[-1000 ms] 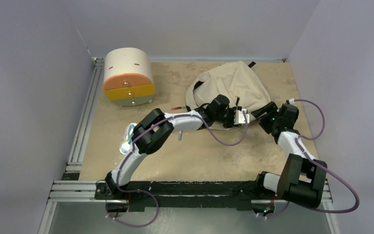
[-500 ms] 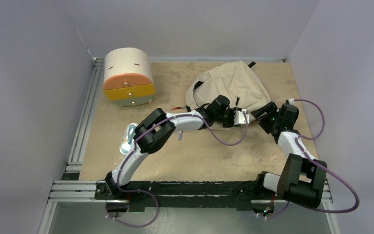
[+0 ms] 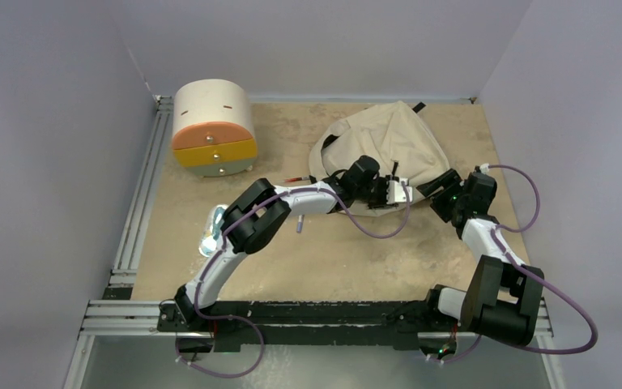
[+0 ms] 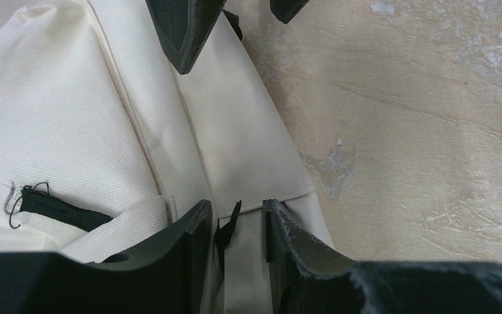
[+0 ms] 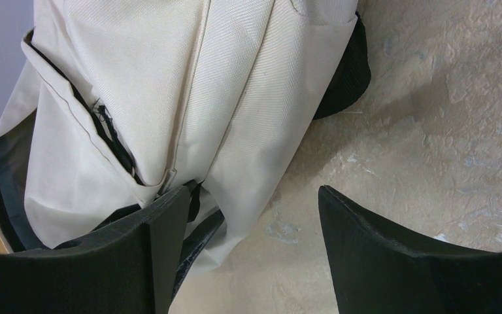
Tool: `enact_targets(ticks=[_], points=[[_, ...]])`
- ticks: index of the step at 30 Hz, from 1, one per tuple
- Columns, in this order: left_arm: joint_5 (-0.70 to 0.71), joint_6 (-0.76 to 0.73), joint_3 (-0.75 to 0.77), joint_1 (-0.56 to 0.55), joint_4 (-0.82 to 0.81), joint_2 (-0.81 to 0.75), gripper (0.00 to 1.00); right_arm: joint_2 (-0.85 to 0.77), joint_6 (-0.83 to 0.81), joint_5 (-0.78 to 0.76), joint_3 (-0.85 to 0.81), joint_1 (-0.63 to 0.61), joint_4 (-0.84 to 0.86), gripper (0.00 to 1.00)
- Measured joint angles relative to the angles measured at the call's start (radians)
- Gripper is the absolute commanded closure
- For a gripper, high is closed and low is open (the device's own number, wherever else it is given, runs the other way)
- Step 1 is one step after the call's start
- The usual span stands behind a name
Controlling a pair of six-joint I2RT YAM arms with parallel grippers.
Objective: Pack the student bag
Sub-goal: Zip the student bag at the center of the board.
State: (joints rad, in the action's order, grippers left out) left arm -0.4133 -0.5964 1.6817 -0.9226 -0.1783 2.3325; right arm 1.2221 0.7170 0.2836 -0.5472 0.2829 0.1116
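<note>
Two claws close in on the near edge of the student bag (image 3: 397,138), which lies slumped at the far right of the tabletop (image 3: 332,251)

The left claw (image 4: 233,212) is narrowed, with a black zipper pull (image 4: 227,229) in the slim gap between its fingers, not visibly pinched; the right claw (image 5: 253,196) gapes wide, one finger against the bag's fabric, the other over bare tabletop; a cream drawer box (image 3: 212,130) stands well apart at far left; a thin red item (image 3: 294,178) lies beside the bag.

cream and black student bag (image 3: 397,138); cream drawer box (image 3: 210,109) with orange and yellow fronts.
</note>
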Motion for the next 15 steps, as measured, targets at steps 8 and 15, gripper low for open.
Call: enact_targets(ticks=[8, 15], points=[[0.01, 0.0, 0.0, 0.001, -0.001, 0.0, 0.98, 0.0, 0.0, 0.0, 0.0, 0.0, 0.0, 0.26], [0.034, 0.0, 0.0, 0.001, -0.009, 0.0, 1.0, 0.0, 0.0, 0.001, 0.016, 0.0, 0.006, 0.18]])
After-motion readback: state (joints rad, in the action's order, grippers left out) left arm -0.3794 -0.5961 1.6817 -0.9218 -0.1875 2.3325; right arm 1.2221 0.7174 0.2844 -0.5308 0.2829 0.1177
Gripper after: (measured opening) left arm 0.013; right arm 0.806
